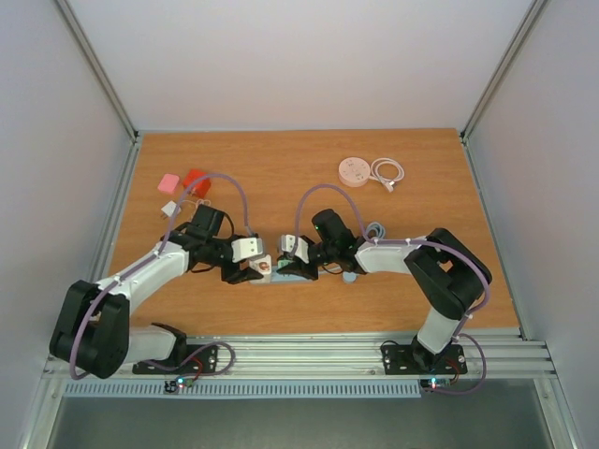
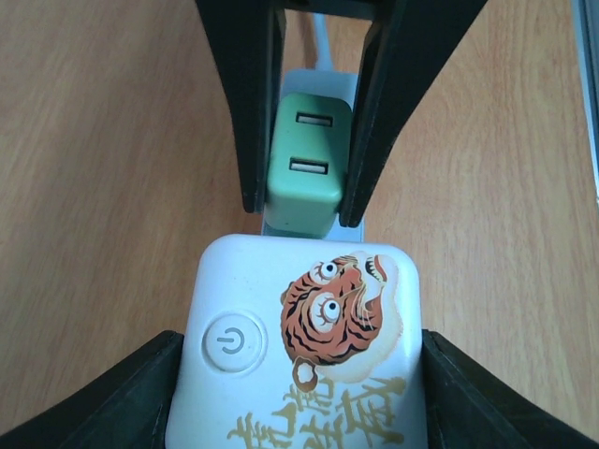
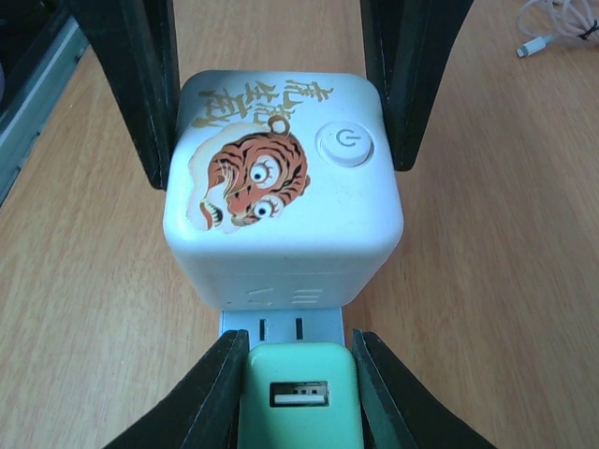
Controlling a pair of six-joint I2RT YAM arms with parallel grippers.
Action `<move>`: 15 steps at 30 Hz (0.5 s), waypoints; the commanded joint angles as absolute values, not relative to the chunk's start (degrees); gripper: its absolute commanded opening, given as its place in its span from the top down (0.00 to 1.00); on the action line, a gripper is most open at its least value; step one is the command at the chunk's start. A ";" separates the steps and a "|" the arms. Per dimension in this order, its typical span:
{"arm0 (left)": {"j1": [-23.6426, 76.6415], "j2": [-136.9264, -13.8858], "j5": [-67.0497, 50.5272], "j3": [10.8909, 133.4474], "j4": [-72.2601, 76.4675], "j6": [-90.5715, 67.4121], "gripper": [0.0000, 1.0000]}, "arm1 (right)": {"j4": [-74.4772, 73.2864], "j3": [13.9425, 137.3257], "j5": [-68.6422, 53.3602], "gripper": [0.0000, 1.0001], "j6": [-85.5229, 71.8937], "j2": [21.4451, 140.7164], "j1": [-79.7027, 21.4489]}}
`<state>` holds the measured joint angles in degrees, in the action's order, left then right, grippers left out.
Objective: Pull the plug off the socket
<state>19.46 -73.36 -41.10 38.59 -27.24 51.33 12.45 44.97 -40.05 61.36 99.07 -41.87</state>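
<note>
A light-blue power strip lies on the wooden table between the arms. A white cube plug with a tiger picture and a green USB plug sit on it side by side. My left gripper is shut on the white cube, one finger against each side. My right gripper is shut on the green plug, with the strip's slots showing just ahead of it. The white cube shows beyond. In the top view the left gripper and the right gripper face each other.
A pink round disc and a coiled white cable lie at the back right. A red block, a pink block and a small white piece lie at the back left. A grey cable coil lies by the right arm.
</note>
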 commanded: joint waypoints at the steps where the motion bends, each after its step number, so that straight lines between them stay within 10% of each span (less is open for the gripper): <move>1: 22.59 -74.13 -46.74 45.50 -23.42 50.89 0.69 | 4.42 43.69 -35.20 0.99 62.22 103.24 -43.28; 15: 20.91 -73.07 -53.42 47.04 -27.35 51.00 0.69 | 4.36 43.35 -35.33 0.99 62.56 102.91 -43.36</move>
<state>18.48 -75.35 -41.76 44.27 -33.76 51.05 12.86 45.74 -40.42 61.43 99.13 -41.89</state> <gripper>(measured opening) 0.626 0.298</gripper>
